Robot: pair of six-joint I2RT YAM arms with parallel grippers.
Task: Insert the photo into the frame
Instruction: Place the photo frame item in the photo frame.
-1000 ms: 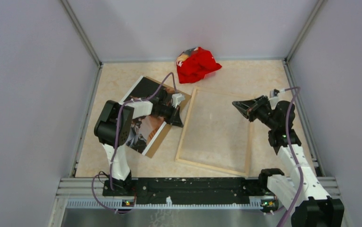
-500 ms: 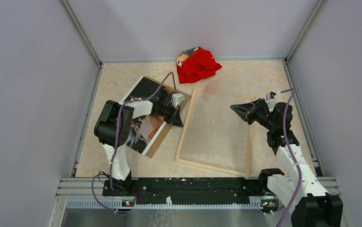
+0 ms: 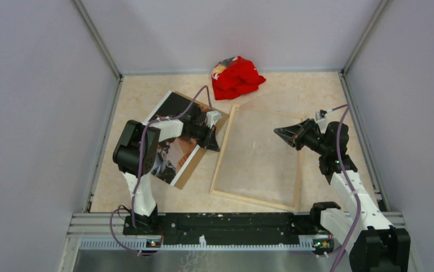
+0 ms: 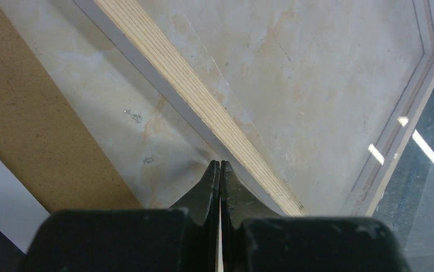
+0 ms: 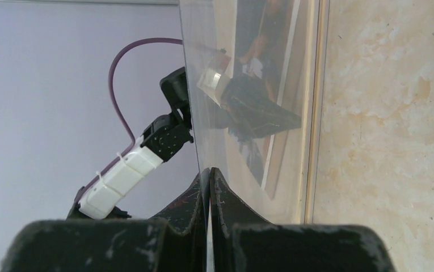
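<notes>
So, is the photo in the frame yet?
Out: the photo lies face up on the brown board, left of the frame.

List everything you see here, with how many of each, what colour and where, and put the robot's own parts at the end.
photo: one, dark with orange-brown and white patches, on the left of the table, lying on the backing board, partly under the left arm
backing board: one, plain brown, under the photo
frame: one, pale wood edges, flat at the table's centre
clear pane: one, see-through, tilted up over the frame
cloth: one, red, crumpled at the far edge
table: one, beige marbled
left end effector: one, black, shut, low beside the frame's left edge
right end effector: one, black, shut on the clear pane's edge
</notes>
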